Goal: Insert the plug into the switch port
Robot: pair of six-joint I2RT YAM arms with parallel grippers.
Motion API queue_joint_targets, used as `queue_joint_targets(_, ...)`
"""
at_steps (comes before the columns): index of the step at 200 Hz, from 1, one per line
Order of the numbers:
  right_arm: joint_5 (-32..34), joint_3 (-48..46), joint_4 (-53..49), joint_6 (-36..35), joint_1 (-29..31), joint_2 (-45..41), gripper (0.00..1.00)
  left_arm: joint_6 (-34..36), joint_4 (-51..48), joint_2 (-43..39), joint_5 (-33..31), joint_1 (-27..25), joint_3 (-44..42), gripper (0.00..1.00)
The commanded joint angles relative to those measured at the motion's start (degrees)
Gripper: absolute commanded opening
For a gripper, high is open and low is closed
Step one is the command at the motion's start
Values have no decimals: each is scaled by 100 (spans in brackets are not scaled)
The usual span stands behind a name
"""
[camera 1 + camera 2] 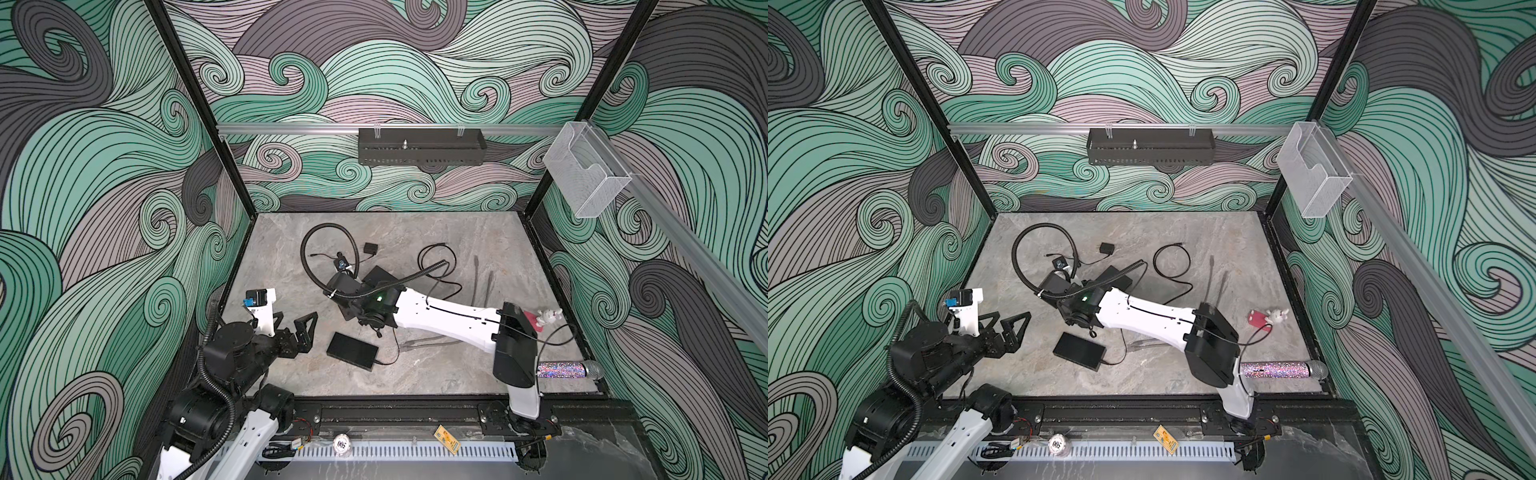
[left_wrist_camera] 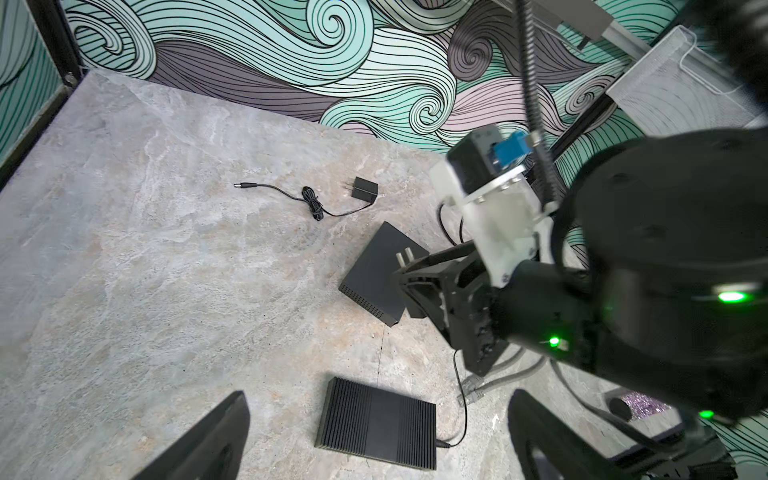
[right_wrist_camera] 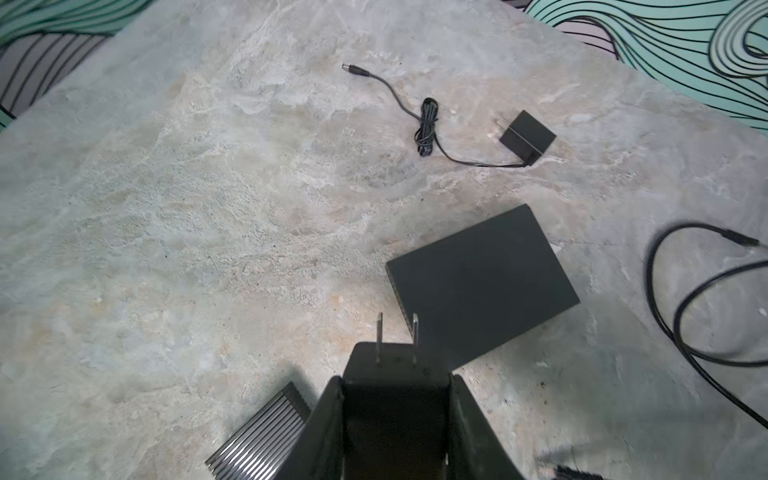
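Note:
A ribbed black switch [image 1: 352,350] [image 1: 1079,351] [image 2: 376,419] lies flat at the front of the table. A barrel plug [image 2: 441,444] sits in its side, and its thin cord [image 2: 459,386] runs up to my right gripper [image 1: 347,297] [image 1: 1061,293] [image 3: 397,382]. That gripper is shut on a black power adapter [image 3: 397,361], whose two prongs [image 3: 379,336] stick out ahead. My left gripper [image 1: 293,322] [image 1: 1005,324] [image 2: 378,399] is open and empty, just left of the switch.
A smooth black box [image 1: 380,276] [image 3: 482,282] lies under the right gripper. A spare adapter [image 3: 527,135] with a loose barrel plug [image 3: 351,70] lies behind. Grey network cables [image 1: 478,278], a black cable loop [image 1: 436,262], a glitter microphone [image 1: 569,369] and a rabbit toy [image 1: 546,318] are to the right.

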Motion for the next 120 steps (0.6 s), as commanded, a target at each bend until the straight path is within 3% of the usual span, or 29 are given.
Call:
queue_joint_targets(1, -535, 383, 246, -402, -136, 433, 30, 52, 53, -22, 24, 68, -21, 99)
queue_joint_targets(72, -2091, 2720, 266, -484, -255, 2267, 30, 4, -45, 59, -119, 175, 40, 99)
queue_joint_targets(120, -2624, 4846, 165, -430, -417, 3742, 30, 9, -37, 161, -119, 337, 41, 99)
